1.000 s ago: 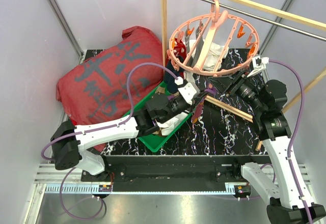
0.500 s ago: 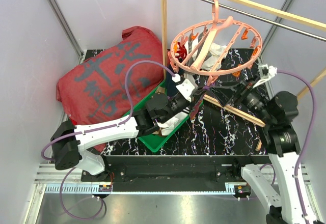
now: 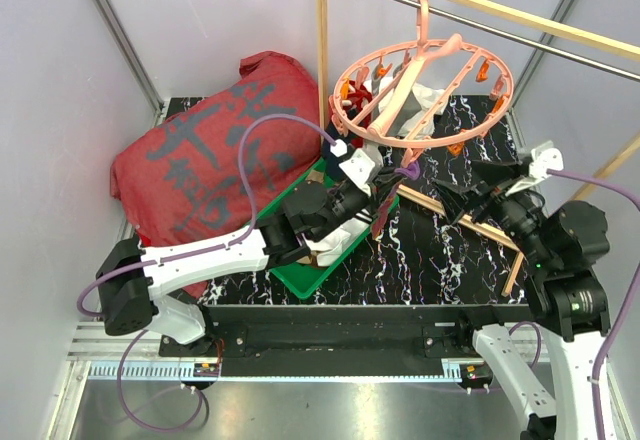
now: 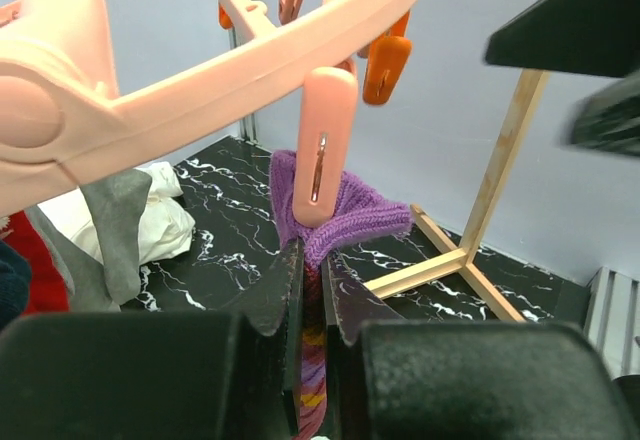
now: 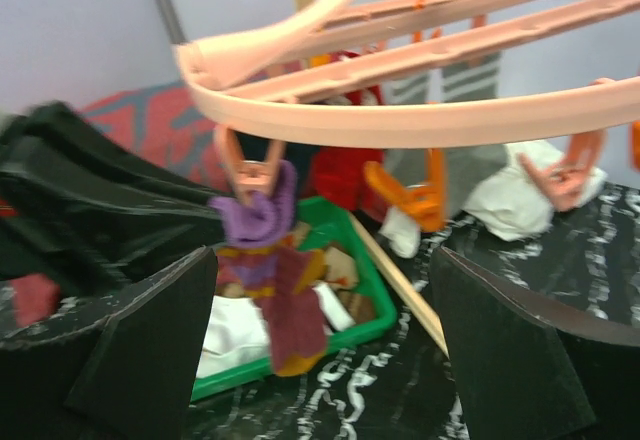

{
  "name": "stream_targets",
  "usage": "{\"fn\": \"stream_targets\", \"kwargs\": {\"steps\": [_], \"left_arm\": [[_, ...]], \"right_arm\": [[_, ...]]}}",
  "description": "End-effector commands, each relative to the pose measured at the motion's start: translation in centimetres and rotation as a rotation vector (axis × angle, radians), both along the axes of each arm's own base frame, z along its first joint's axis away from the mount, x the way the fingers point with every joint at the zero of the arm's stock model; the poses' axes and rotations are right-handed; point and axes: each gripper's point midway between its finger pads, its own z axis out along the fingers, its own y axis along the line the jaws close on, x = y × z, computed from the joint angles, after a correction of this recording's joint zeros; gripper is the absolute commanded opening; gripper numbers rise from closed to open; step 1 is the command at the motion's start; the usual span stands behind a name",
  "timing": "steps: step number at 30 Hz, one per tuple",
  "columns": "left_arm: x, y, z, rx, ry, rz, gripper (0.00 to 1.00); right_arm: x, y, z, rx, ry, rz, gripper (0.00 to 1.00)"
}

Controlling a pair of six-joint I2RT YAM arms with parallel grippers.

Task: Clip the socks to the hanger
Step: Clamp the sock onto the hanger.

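The salmon-pink hanger [image 3: 400, 142] hangs by its hook from the rail. A purple-orange striped sock [image 4: 340, 215] hangs with its purple cuff pinched in a pink clip [image 4: 322, 140] on the ring's near side. My left gripper [image 4: 312, 260] is shut on this sock just below the cuff, under the ring [image 3: 385, 198]. My right gripper [image 5: 320, 360] stands wide open with nothing in it, drawn back to the right of the ring [image 3: 465, 185], facing the clipped sock [image 5: 285, 310]. Red [image 5: 345, 175] and white [image 5: 520, 200] socks lie on the table beyond the ring.
A green tray [image 3: 310, 275] with more socks sits under my left arm. A big red cloth [image 3: 210, 150] lies at the back left. The wooden frame's upright [image 3: 322, 40] and floor bar [image 3: 470, 222] stand close round the hanger.
My right gripper opened wide and drew back to the right and down, away from the ring. The hanger swung slightly. My left gripper kept its grip on the striped sock.
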Motion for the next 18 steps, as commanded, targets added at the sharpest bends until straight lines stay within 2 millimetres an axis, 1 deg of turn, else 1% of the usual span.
{"fn": "stream_targets", "kwargs": {"steps": [1, 2, 4, 6, 10, 14, 18], "left_arm": [[-0.1, 2.1, 4.2, -0.134, -0.009, 0.024, 0.0], [-0.2, 2.1, 4.2, -0.134, -0.009, 0.02, 0.0], [-0.3, 2.2, 4.1, -0.136, -0.006, 0.018, 0.0], [-0.3, 2.2, 4.3, -0.142, -0.004, 0.012, 0.0], [-0.4, 2.1, 4.2, -0.145, 0.001, 0.004, 0.0], [-0.4, 2.2, 4.2, -0.142, 0.003, 0.004, 0.0], [-0.4, 2.3, 4.2, -0.142, 0.003, 0.004, 0.0]], "right_arm": [[2.3, -2.3, 0.7, -0.153, -0.07, -0.13, 0.95], [2.7, -2.4, 0.7, -0.166, -0.074, -0.137, 0.95], [3.1, -2.4, 1.4, -0.183, -0.106, -0.141, 0.95], [3.6, -2.0, 2.0, -0.185, -0.122, -0.124, 0.93], [4.5, -0.9, 2.6, -0.179, -0.131, -0.068, 0.87], [5.5, -0.6, 3.4, -0.176, -0.156, -0.063, 0.82], [6.4, -0.7, 3.3, -0.188, -0.154, -0.072, 0.76]]}}
